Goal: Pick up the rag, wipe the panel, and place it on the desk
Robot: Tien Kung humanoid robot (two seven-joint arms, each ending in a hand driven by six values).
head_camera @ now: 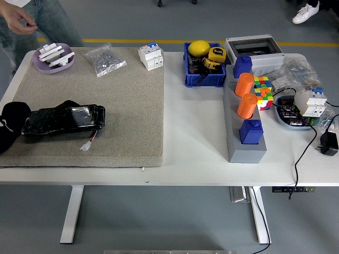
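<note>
White desk [196,153] carries a grey felt mat [106,116] over its left half. Near the mat's left edge lies the black panel [63,120]. Black shape beside it; left hand and its fingers unclear, rag indistinguishable.

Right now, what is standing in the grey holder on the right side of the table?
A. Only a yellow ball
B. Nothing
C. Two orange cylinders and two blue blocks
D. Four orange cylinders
C: the grey holder carries two orange cylinders and two blue blocks.
</note>
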